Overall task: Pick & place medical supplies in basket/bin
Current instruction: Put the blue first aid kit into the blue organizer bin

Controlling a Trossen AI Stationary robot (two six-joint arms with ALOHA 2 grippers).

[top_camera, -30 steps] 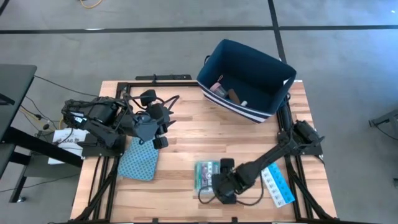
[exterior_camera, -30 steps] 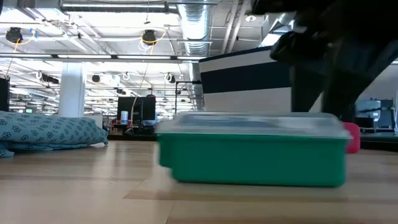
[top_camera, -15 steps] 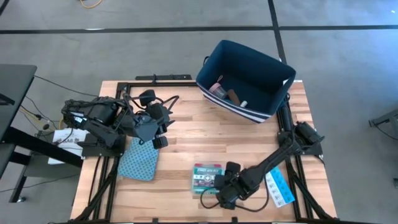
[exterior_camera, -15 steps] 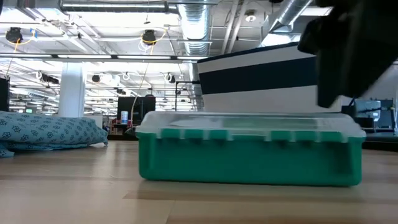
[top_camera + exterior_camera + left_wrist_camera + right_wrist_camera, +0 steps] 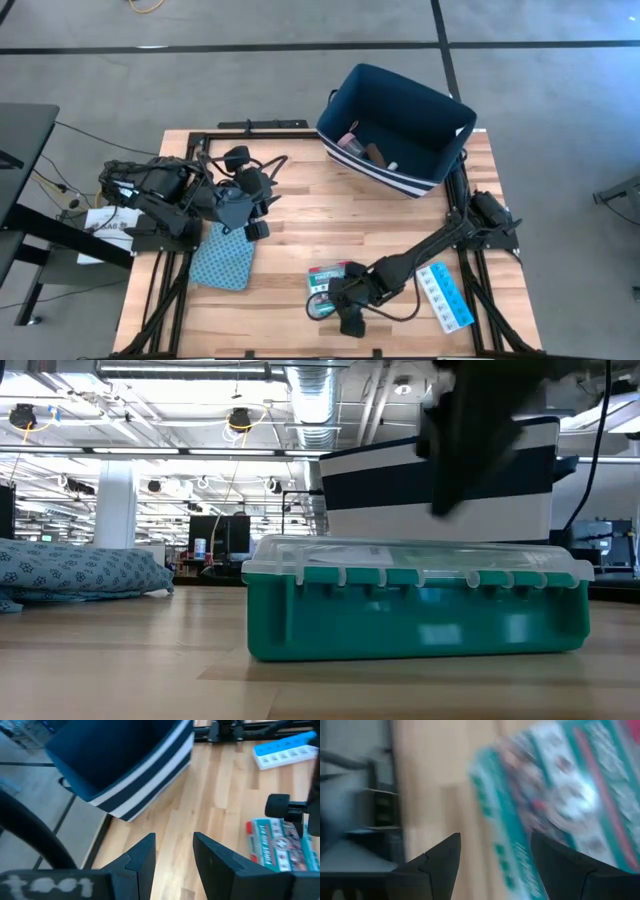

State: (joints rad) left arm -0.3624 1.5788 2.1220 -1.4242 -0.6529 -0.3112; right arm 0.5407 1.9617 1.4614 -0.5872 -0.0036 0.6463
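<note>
Right end effector (image 5: 342, 312) over green box (image 5: 325, 283), lower centre of desk (image 5: 300, 215).
Its fingers are spread apart, holding nothing; pill organizer (image 5: 446, 298) lower right. Left end effector (image 5: 258, 205) mid left, slightly open, empty, above pouch (image 5: 222, 257). Bin (image 5: 395, 127) upper right, supplies inside.

glossy green plastic box (image 5: 415, 600) with clear lid, matt planked wood table (image 5: 300, 215), soft cloth bin (image 5: 395, 125) — patterned pouch (image 5: 222, 255)
</note>
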